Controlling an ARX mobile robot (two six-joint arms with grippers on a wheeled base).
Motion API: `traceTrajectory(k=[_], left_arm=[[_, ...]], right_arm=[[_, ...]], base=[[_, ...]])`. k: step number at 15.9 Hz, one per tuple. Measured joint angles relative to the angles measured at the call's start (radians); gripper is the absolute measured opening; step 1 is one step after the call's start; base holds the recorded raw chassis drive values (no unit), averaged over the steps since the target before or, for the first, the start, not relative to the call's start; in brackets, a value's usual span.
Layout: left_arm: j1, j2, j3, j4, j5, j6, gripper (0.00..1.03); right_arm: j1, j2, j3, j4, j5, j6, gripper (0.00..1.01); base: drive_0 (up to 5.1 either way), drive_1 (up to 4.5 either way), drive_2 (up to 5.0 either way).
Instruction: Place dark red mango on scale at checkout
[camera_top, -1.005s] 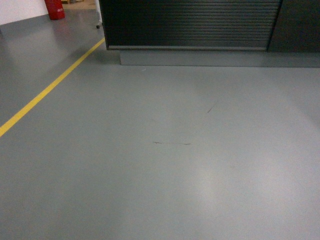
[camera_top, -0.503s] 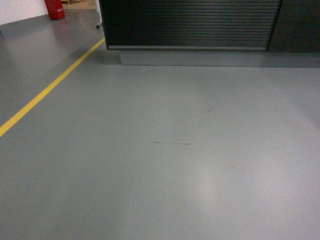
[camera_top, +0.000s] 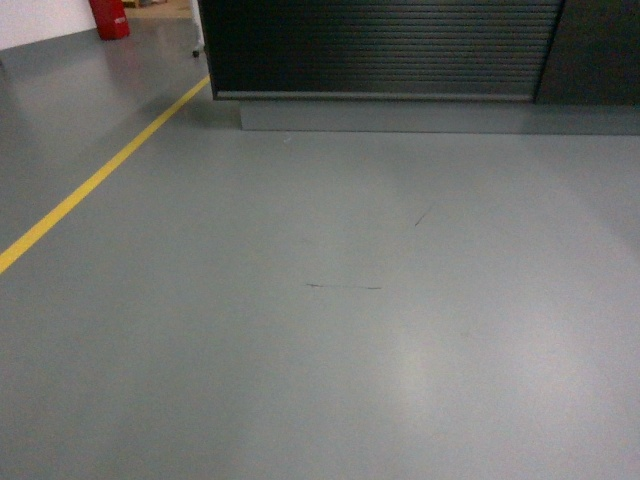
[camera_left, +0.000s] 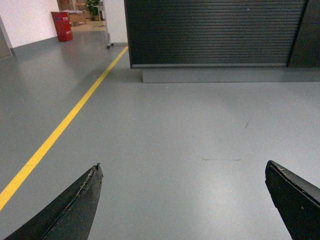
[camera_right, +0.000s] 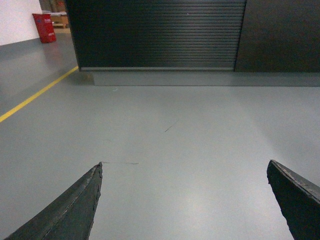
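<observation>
Checkout (camera_top: 380, 48): black ribbed front panel, far across grey floor (camera_top: 330, 330); worktop surface out of view.
Yellow line (camera_top: 100, 178): on floor, left of checkout.
Red bin (camera_top: 110, 17): beyond checkout's left corner.
Left hand (camera_left: 182, 200): fingers spread wide, holding nothing.
Right hand (camera_right: 184, 200): same, wide open, empty.
Mango, scale: not visible anywhere.
Progress: judged early; fruit not yet picked, approach, grasp, placing all remain.

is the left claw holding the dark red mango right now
No, the left claw is open with its fingers spread wide and only bare grey floor shows between them.
</observation>
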Motion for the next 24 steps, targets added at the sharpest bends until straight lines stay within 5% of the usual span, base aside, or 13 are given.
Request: traceTrajectory(k=[24], left_arm=[[0.0,0.0,0.0,-0.001,0.0,0.0,0.98]], right_arm=[[0.0,0.0,0.0,0.002,0.0,0.0,0.98]], base=[[0.0,3.72,-3.7]])
